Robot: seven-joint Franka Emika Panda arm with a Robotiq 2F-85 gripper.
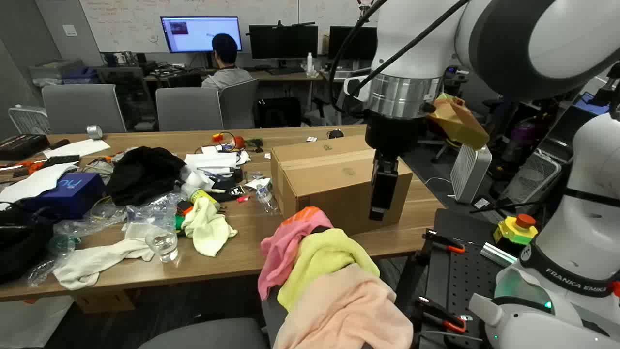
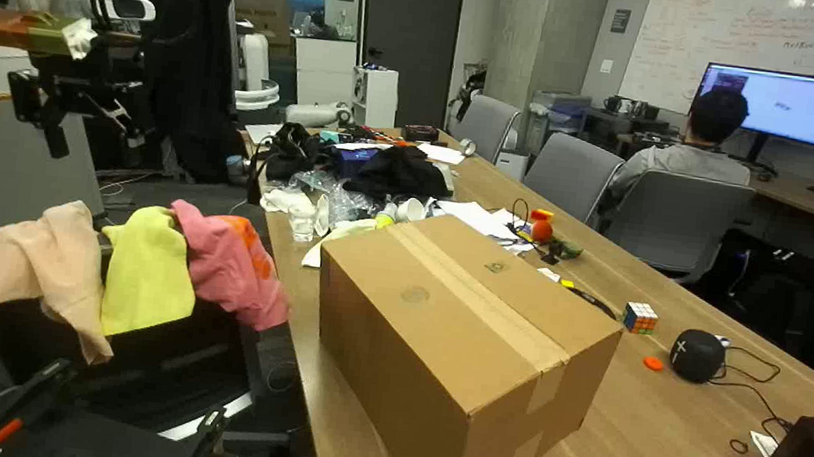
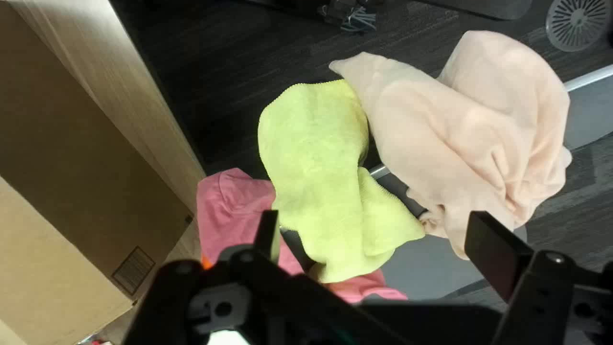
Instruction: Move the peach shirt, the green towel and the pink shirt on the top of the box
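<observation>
Gripper [image 3: 373,227] gapes empty; in an exterior view, peach shirt [image 2: 36,255], green towel [image 2: 147,272] and pink shirt [image 2: 230,266], nine o'clock from the box [image 2: 448,340], all await transfer.

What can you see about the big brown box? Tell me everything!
The box is long, brown and looks like cardboard. It's closed, with a strip of paler tape running along the top and down one end. The top has a round mark and a small dark mark; in the wrist view, one side has a printed patch near a corner. It sits flat on the wooden table, near its edge. I can't tell if the bottle beside it touches it.
</observation>
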